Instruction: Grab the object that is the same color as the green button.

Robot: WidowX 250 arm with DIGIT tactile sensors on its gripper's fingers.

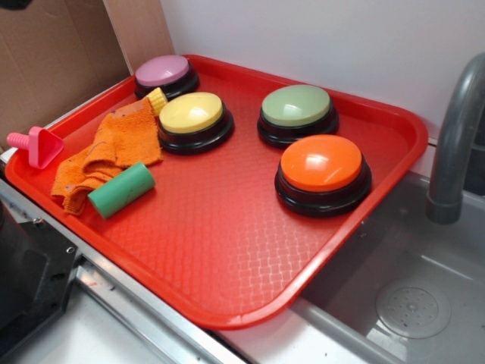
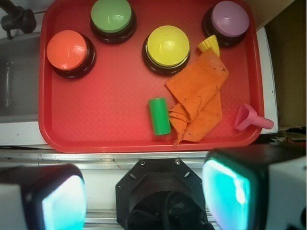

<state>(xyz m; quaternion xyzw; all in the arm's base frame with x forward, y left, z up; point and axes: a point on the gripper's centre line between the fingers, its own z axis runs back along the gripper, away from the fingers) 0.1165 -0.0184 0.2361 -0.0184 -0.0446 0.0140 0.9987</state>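
Wrist view: jaws spread wide above the tray's (image 2: pixel 45 120) near edge, clear of the green cylinder (image 2: pixel 159 116), ready to descend.

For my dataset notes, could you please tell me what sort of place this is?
Probably a toy kitchen set up for robot tests: a grey faucet over a sink, beside a red tray of push buttons.

A green cylinder (image 2: pixel 159 116) is seen lying on the red tray (image 2: pixel 110 134), just beside the orange towel (image 2: pixel 199 98), well below the green button (image 2: pixel 112 17).
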